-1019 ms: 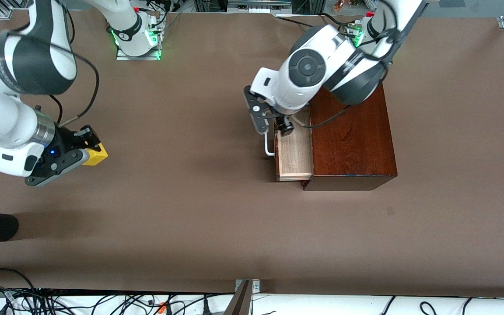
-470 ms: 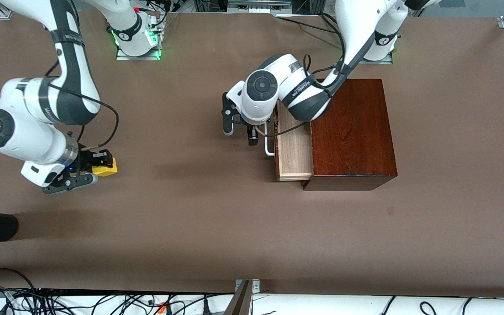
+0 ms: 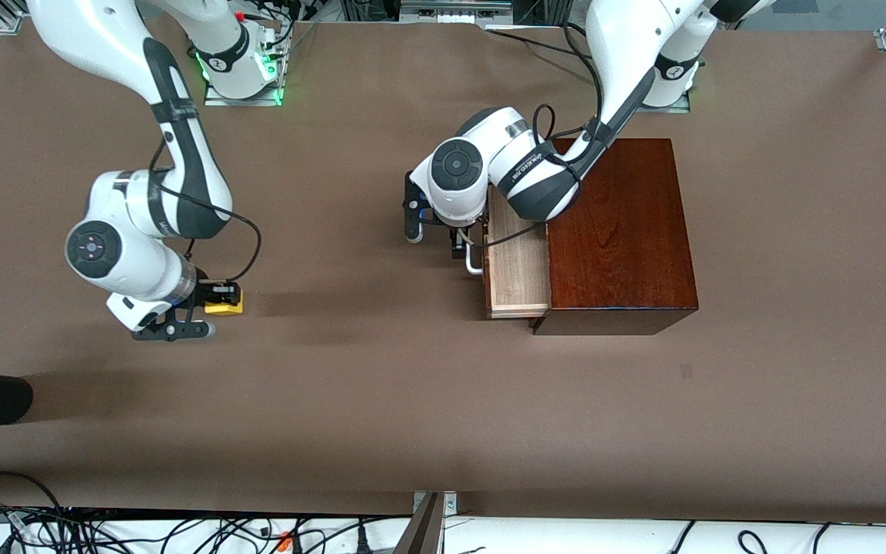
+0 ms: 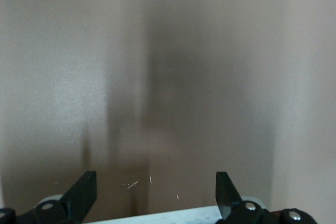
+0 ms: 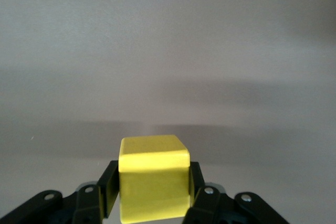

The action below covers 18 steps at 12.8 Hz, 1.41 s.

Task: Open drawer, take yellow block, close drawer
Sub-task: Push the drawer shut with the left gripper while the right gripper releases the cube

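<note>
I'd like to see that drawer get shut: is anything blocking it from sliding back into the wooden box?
Nothing visible does. The drawer shows only its pale wood inside, and the open left gripper is beside its white handle, outside the drawer.

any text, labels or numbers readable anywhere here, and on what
Nothing reads clearly.
Left arm: a line of lettering on the dark band near its wrist, too small to read.
Right arm: a small mark on the dark forearm strip, illegible.
Yellow block, drawer: no text.

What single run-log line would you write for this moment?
right claw: shut on yellow block, over table | left claw: open, at drawer handle | drawer: open
</note>
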{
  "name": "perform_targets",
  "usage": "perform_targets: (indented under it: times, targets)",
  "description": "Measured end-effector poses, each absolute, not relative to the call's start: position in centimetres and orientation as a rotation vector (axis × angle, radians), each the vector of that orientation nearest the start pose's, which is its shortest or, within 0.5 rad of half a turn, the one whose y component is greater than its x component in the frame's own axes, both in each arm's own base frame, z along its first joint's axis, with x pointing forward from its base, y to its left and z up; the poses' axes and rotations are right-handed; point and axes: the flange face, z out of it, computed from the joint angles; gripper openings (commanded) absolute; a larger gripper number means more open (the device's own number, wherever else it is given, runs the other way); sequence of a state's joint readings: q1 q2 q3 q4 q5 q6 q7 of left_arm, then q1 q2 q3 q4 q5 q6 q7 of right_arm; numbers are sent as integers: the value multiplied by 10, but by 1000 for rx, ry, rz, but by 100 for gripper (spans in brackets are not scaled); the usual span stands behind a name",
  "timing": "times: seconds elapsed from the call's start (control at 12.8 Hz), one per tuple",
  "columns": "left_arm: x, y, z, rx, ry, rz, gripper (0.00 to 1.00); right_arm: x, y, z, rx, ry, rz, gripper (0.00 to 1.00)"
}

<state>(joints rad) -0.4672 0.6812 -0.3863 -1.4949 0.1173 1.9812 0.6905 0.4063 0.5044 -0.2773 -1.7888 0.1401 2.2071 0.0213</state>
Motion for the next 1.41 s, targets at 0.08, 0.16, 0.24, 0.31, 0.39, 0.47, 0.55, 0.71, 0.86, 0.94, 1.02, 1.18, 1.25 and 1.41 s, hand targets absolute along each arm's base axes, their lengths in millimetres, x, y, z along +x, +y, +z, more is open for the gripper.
perform_targets:
  times: [0.08,0.16,0.24,0.31,0.39,0.47,0.55,0.71,0.86,0.94,1.02,1.18,1.25,1.41]
  targets:
    - [492,-488,280,-2335,2274,264,100,640,106,260,-3174,-64,93,0]
    - [493,-486,280,-2323,2286,281,100,640,108,246,-3179,-62,93,0]
    - [495,-481,279,-2312,2295,307,100,640,109,234,-3186,-62,96,0]
    - [499,-472,278,-2302,2302,345,100,640,108,224,-3191,-61,97,0]
    - [506,-461,278,-2294,2311,374,100,640,107,216,-3196,-61,95,0]
    - [512,-451,278,-2294,2314,397,100,640,107,214,-3197,-62,92,6]
    - [518,-442,280,-2295,2314,418,100,640,107,214,-3198,-62,92,18]
    - [531,-423,286,-2305,2303,446,100,640,107,214,-3198,-62,92,99]
    - [540,-408,290,-2309,2305,455,100,640,107,213,-3198,-63,92,100]
    - [543,-404,291,-2309,2306,455,100,641,107,213,-3198,-66,87,100]
    - [544,-402,291,-2311,2305,454,100,642,108,216,-3197,-68,69,100]
    - [544,-402,292,-2308,2307,455,100,650,111,234,-3188,-72,7,100]
    - [544,-401,292,-2305,2307,462,100,654,112,251,-3179,-72,-36,100]
    - [544,-400,292,-2304,2306,471,100,658,115,299,-3151,-70,-112,100]
